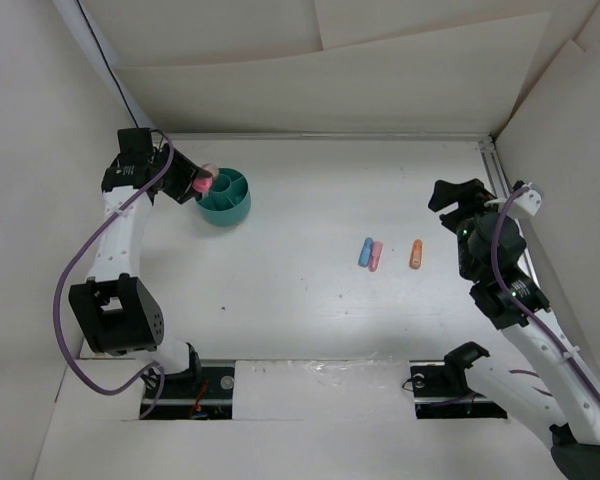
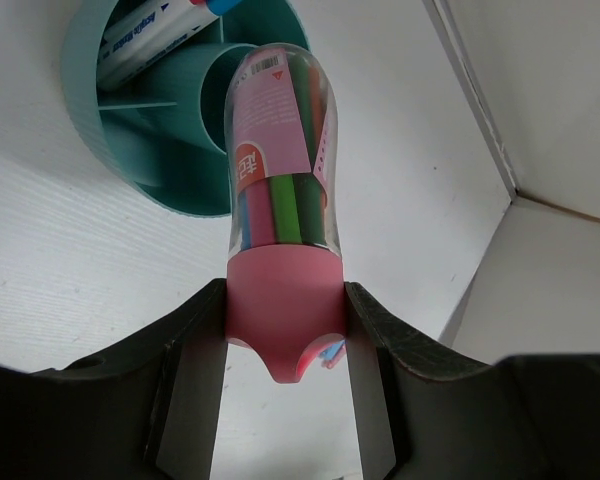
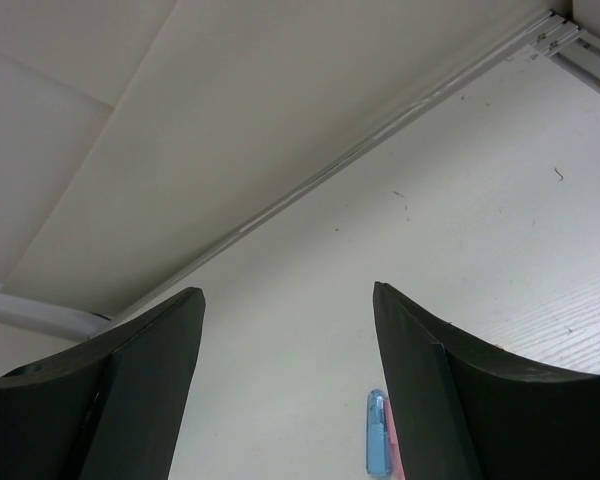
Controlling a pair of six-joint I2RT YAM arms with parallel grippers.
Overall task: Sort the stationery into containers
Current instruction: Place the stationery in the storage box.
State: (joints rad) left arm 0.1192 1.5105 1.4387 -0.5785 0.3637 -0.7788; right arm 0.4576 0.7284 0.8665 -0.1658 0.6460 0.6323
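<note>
Spanning the whole workspace, the white desk (image 1: 300, 330) is enclosed by white panel walls (image 1: 310, 90) at the far side and at both ends.

1. Left arm (image 1: 115, 235): reaches to the far-left part of the desk.
2. Right arm (image 1: 520, 300): stands at the right edge, well apart from all stationery.
3. Teal cup (image 1: 225, 197): upright on the desk at far left, divided into compartments around a central tube. One compartment holds white pens (image 2: 150, 30) with blue print.
4. Left claw (image 2: 285, 300): partly closed, both fingers clamped on the pink base of a capsule (image 2: 280, 150). The capsule has a clear domed body with coloured markers inside. Its domed end lies at the cup's left rim; contact with the cup cannot be determined.
5. Right claw (image 3: 287, 300): mostly open, gripping nothing.
6. Loose items: three short pieces lie on the desk right of centre. The blue piece (image 1: 365, 252) and pink piece (image 1: 376, 256) lie side by side, touching. The orange piece (image 1: 416, 254) lies near them, to the right.
</note>
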